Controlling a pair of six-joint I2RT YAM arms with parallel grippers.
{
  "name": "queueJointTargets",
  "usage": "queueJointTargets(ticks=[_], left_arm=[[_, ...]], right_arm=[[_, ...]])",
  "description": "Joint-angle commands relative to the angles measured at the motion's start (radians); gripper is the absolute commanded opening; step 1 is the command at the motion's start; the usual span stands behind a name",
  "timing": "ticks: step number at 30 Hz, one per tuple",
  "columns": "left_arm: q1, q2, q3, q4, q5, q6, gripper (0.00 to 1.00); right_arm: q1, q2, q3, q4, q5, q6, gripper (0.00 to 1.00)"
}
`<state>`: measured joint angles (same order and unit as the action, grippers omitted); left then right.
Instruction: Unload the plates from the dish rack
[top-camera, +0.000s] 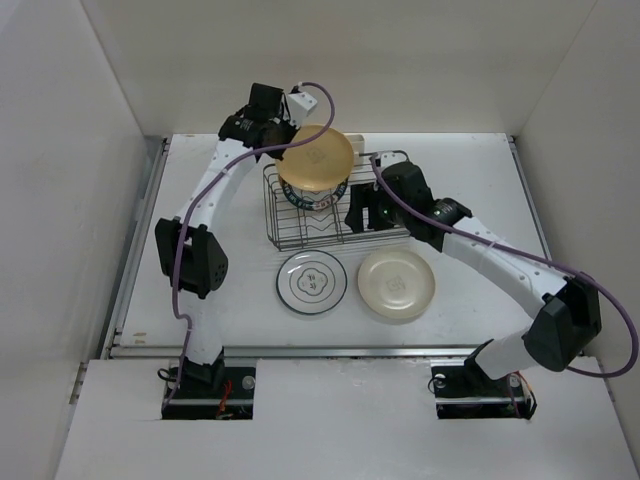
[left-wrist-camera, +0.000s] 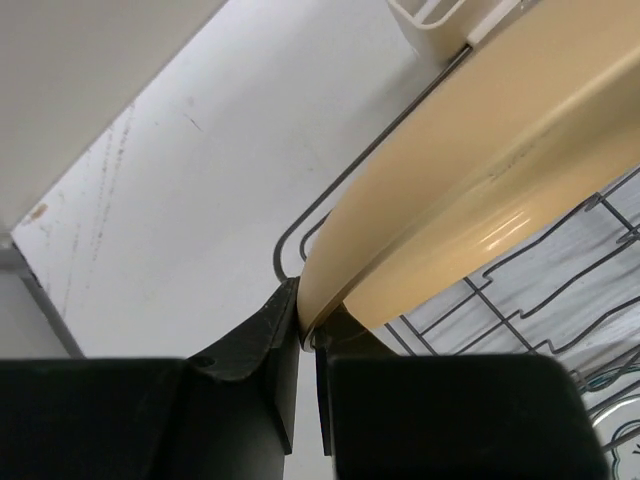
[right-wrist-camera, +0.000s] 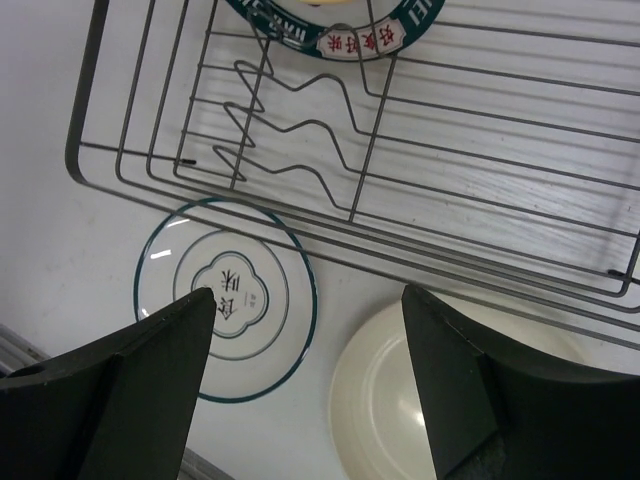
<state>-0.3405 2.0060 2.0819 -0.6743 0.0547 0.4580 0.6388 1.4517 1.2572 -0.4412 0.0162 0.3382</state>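
- The yellow-orange plate (top-camera: 316, 155) is up out of its slot. It hangs tilted over the back-left part of the dish rack (top-camera: 290, 232), pinched at its rim.
- One plate with a dark teal patterned rim (top-camera: 318, 198) still stands in the rack, just beneath the yellow one.
- Two plates lie flat on the table (top-camera: 480, 200) in front of the rack. The white ringed plate (top-camera: 312, 283) is on the left and the cream plate (top-camera: 396, 284) on the right, side by side and not touching.
- By my reading, the step in hand is carrying out the third plate, with the teal-rimmed one left for after.
- The next move calls for bringing the yellow plate across to the open right gripper. It should then be gripped in the air by the right gripper before the left one lets go. Held only at the lip, it may pivot in the grasp, so a slow, level path seems wise.
- The left gripper (left-wrist-camera: 308, 335) is clamped on the yellow plate's edge, one finger on each face of the lip.
- The left arm reaches far up the left side of the table, its wrist turned inward at the rack's back corner.
- The right gripper (right-wrist-camera: 308, 300) has its fingers spread wide with nothing between them. It hovers over the rack's right side, looking down past the rack's near edge at the two plates on the table.
- The right arm arcs in from its base on the right.
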Motion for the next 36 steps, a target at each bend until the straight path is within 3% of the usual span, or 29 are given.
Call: queueJointTargets(ticks=[1, 6, 10, 14, 18, 22, 28, 31, 32, 35, 36], left_arm=[[-0.012, -0.098, 0.033, 0.1, -0.019, 0.025, 0.0], [-0.012, -0.107, 0.02, 0.093, -0.049, 0.051, 0.0], [-0.012, -0.107, 0.115, -0.007, 0.017, -0.005, 0.0], [-0.012, -0.107, 0.248, -0.183, 0.247, -0.059, 0.0], [-0.012, -0.107, 0.259, -0.344, 0.426, -0.087, 0.0], [-0.031, -0.095, 0.205, -0.484, 0.537, -0.056, 0.0], [-0.04, -0.046, 0.193, -0.59, 0.585, -0.056, 0.0], [-0.052, -0.024, 0.193, -0.599, 0.597, -0.056, 0.0], [-0.052, -0.024, 0.193, -0.599, 0.609, -0.056, 0.0], [-0.052, -0.024, 0.193, -0.599, 0.619, -0.065, 0.0], [-0.052, -0.033, 0.193, -0.599, 0.628, -0.065, 0.0]], right_arm=[[-0.001, -0.021, 0.002, 0.076, 0.06, 0.033, 0.81], [-0.001, -0.011, 0.011, 0.085, 0.094, 0.033, 0.81], [-0.022, -0.051, 0.011, 0.094, 0.122, 0.033, 0.84], [-0.06, -0.106, 0.033, 0.094, 0.163, 0.033, 0.89], [-0.12, -0.189, -0.008, 0.131, 0.231, 0.048, 0.96], [-0.129, -0.234, -0.042, 0.176, 0.02, -0.065, 0.96], [-0.129, -0.243, -0.079, 0.196, -0.106, -0.074, 0.96], [-0.129, -0.206, -0.079, 0.196, -0.144, -0.061, 0.84], [-0.129, -0.197, -0.079, 0.196, -0.144, -0.061, 0.68], [-0.129, -0.174, -0.079, 0.196, -0.173, -0.048, 0.38], [-0.129, -0.163, -0.079, 0.205, -0.186, -0.038, 0.13]])
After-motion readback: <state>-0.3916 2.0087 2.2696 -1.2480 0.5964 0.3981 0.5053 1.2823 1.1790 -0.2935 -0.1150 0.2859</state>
